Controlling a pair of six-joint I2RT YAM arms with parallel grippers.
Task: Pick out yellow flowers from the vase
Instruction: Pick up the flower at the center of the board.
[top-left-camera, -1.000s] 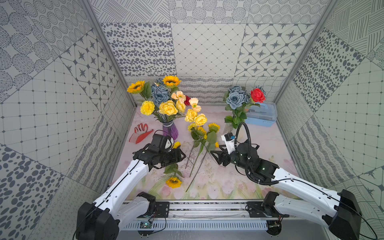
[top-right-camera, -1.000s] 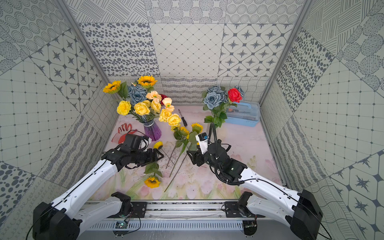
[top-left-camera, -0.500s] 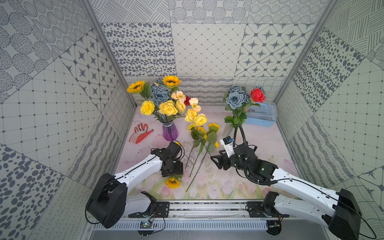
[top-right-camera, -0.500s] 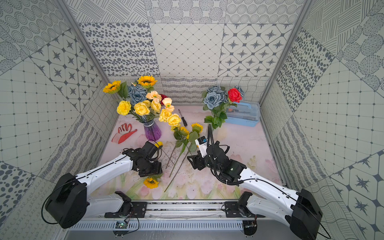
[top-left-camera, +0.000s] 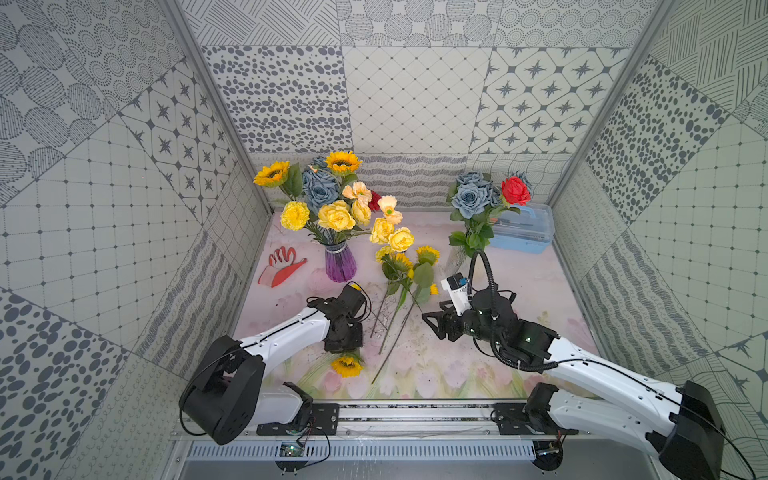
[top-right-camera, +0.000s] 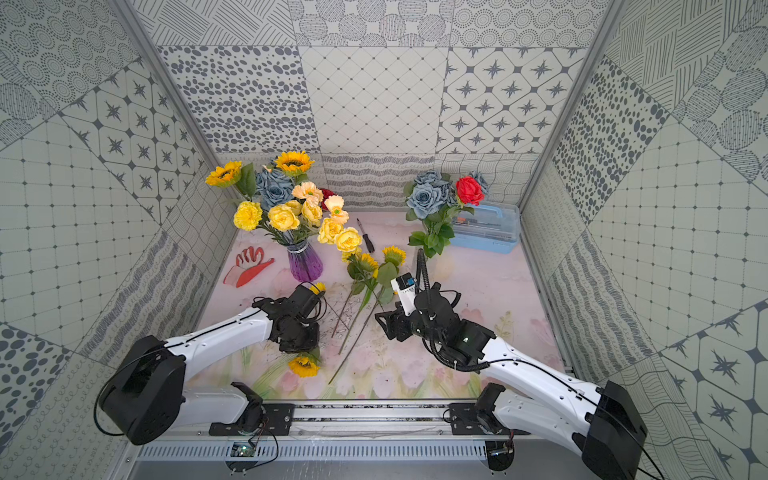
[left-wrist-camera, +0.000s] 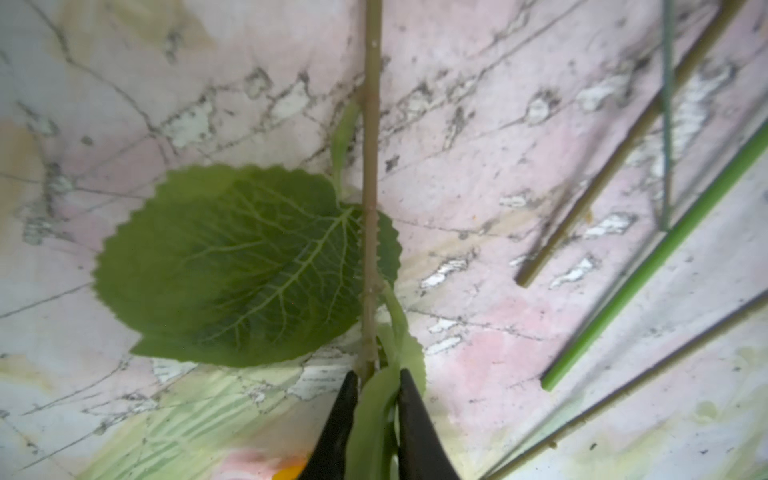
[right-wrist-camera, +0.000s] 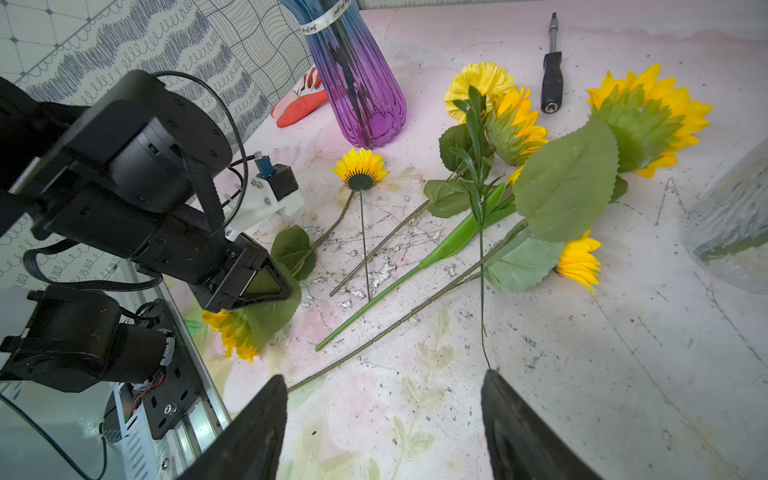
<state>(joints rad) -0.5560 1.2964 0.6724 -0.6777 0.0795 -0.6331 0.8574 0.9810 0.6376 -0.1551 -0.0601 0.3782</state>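
Sunflower stem (left-wrist-camera: 370, 166): likely handling light, wiry, slippery; gripping best beside leaf (left-wrist-camera: 232, 266) joint.
Left hand (left-wrist-camera: 378, 374): pinching stem, narrow.
Right hand (right-wrist-camera: 384, 376): hanging wide, empty.

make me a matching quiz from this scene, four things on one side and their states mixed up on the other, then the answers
Things:
1. left pincer
2. right pincer
3. screwdriver
4. red rose

States:
A. lying flat on the table
B. open, holding nothing
C. standing upright beside grey-blue roses
D. shut on a sunflower stem

Pairs: 1-D, 2-B, 3-A, 4-C
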